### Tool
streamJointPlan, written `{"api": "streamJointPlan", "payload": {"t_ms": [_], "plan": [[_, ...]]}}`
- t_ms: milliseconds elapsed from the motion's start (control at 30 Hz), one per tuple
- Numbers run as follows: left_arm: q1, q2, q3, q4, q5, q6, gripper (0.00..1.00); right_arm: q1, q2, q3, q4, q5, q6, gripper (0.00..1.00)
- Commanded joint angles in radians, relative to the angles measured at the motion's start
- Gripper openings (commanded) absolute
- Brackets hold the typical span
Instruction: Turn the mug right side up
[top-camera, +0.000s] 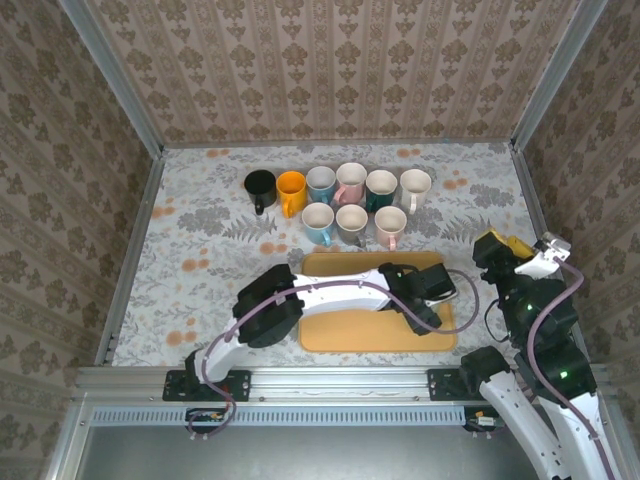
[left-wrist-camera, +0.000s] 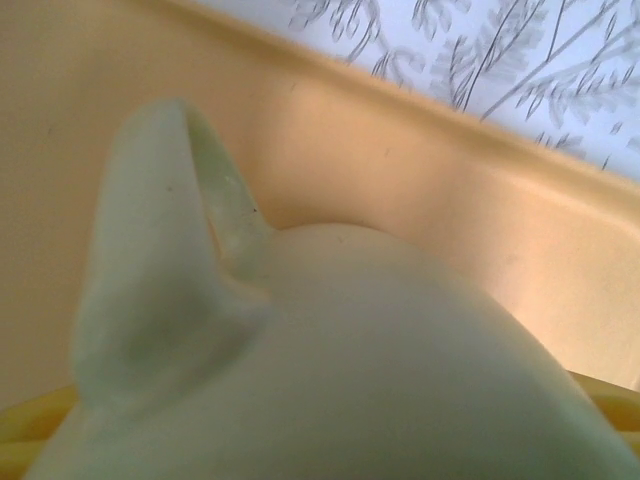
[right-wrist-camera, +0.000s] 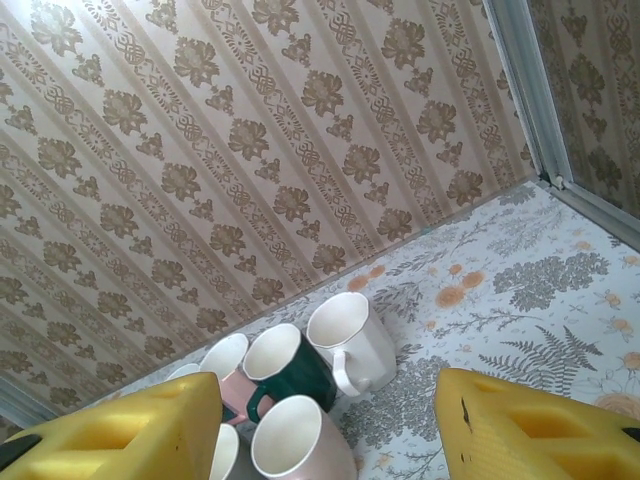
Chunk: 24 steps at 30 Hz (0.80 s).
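Left arm reaches across the flat tan rectangular tray (top-camera: 340, 335); left end effector (top-camera: 437, 287) sits low over the tray's right end.

Left wrist view: pale greenish-white glazed mug (left-wrist-camera: 380, 360) is right up against the lens, inside the tray, with the tray's raised wall just behind it. Mug handle (left-wrist-camera: 150, 290) projects up and to the left in that view. Yellow finger edges (left-wrist-camera: 25, 432) show at the lower corners, either side of the mug body. Contact is not resolvable, so I cannot tell whether the fingers are pinching. Mug orientation unclear at this range.

Right end effector (right-wrist-camera: 328, 400) is off the tray's right end, raised above the floral-patterned surface (top-camera: 200, 240), fingers spread, nothing between them.

Group of nine upright mugs (top-camera: 340, 205) stands in two rows beyond the tray's far edge.
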<state>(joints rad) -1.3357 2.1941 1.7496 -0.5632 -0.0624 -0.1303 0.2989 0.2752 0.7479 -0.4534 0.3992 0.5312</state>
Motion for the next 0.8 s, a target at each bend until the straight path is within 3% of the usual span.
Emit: {"api": "streamJointPlan", "payload": {"t_ms": [0,233,433,567,767], "plan": [[0.015,-0.158,-0.083,0.090,-0.082,0.075,0.48,0.000,-0.014,0.022,-0.009,-0.042,-0.003,0.60],[0.005,-0.517,-0.387,0.330,-0.215,0.281,0.42,0.000,-0.004,0.068,-0.017,-0.074,-0.030,0.60],[-0.022,-0.832,-0.688,0.553,-0.289,0.562,0.37,0.001,0.061,0.099,-0.021,-0.170,-0.002,0.60],[-0.023,-1.033,-0.821,0.613,-0.349,0.742,0.36,0.001,0.127,0.117,-0.018,-0.288,0.038,0.60],[-0.029,-1.234,-0.971,0.601,-0.443,1.131,0.36,0.002,0.255,0.134,0.020,-0.537,0.143,0.60]]}}
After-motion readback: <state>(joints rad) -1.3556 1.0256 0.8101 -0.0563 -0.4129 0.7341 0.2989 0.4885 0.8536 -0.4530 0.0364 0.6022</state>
